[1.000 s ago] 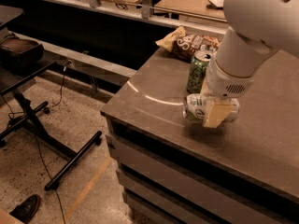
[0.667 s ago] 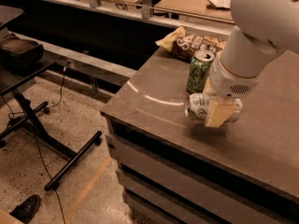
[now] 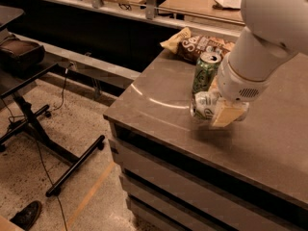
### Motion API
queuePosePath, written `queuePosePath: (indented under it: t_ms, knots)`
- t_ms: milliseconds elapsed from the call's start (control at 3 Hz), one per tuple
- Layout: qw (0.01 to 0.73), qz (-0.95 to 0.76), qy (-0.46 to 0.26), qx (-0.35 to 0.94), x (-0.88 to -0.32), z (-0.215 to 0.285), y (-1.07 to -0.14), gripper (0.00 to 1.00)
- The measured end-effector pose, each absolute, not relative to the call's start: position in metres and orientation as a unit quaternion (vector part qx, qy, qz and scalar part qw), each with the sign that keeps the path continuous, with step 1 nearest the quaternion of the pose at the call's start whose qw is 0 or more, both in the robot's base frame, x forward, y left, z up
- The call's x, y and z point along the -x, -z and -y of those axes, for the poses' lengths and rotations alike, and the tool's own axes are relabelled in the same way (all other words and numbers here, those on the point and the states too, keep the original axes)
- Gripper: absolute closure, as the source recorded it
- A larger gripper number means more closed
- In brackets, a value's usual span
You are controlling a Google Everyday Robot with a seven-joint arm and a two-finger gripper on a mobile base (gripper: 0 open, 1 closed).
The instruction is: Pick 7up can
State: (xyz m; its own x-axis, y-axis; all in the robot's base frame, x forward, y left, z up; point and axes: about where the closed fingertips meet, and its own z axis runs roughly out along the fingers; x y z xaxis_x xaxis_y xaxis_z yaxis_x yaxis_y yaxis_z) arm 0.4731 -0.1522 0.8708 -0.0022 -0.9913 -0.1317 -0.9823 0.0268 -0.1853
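The 7up can point(image 3: 203, 105) is pale silver-white with green print. It lies on its side near the front edge of the grey counter point(image 3: 159, 105). My gripper point(image 3: 215, 105) hangs from the big white arm and is partly open around the 7up can. One tan finger pad point(image 3: 226, 114) is at the can's near side, and the other finger sits behind the can. The can is at the counter surface or barely above it; I cannot tell which.
A darker green can point(image 3: 206, 71) stands upright just behind the 7up can, close to the gripper. A chip bag point(image 3: 195, 44) lies at the counter's back. Left of the counter is open floor with a black stand point(image 3: 53, 148) and cables.
The arm and the can have shifted only slightly up and to the right. The gripper has opened wider around the can.
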Motion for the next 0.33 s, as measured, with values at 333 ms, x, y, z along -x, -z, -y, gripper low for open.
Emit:
queuePosePath:
  t_ms: [333]
  knots:
    - [0.111, -0.703, 0.029, 0.702, -0.4721, 0.151, -0.8714, 0.53]
